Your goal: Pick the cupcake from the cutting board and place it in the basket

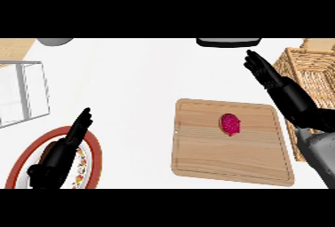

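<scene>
Nearest, the left hand [59, 153] lies straight-fingered over a red-rimmed plate [97, 155]. The cupcake [230, 123] sits on the cutting board [222, 159], nearer than and left of the right hand [271, 80], which is straight-fingered and holds nothing; the basket [315, 75] stands just to its right

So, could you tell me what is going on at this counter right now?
The robot is set to move the cupcake into the basket, but nothing is held yet. The cupcake lies on the cutting board. The right hand is open, beside the basket; the left hand rests open over a plate.
</scene>
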`<action>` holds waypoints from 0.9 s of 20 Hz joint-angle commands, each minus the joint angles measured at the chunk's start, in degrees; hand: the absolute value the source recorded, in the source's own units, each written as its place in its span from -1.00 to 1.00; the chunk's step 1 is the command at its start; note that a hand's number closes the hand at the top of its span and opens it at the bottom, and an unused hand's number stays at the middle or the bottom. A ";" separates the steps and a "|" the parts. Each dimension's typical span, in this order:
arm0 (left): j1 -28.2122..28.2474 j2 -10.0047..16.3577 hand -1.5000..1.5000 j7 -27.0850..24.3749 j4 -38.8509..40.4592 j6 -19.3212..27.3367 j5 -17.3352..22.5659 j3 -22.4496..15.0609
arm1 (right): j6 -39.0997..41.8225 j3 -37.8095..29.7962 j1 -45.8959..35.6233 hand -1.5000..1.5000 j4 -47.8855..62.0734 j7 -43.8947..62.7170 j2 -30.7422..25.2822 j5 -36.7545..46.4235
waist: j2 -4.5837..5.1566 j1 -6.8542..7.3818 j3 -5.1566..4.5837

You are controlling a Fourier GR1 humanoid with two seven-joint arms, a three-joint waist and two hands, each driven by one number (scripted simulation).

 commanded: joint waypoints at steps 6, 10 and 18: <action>-1.05 2.03 0.00 2.90 1.09 8.49 1.94 12.67 | -30.92 -16.28 13.63 1.00 10.23 8.85 -1.79 4.12 | -0.12 -7.03 -0.94; -6.69 1.03 0.00 6.77 2.31 6.31 3.57 11.44 | -51.13 -12.87 8.31 -1.00 5.80 2.74 10.37 15.00 | 0.97 -1.84 -1.02; -9.04 1.40 0.00 8.10 4.13 6.30 3.45 12.10 | -74.75 -12.40 11.67 -1.00 15.90 19.13 10.87 28.94 | 0.71 -2.08 -1.70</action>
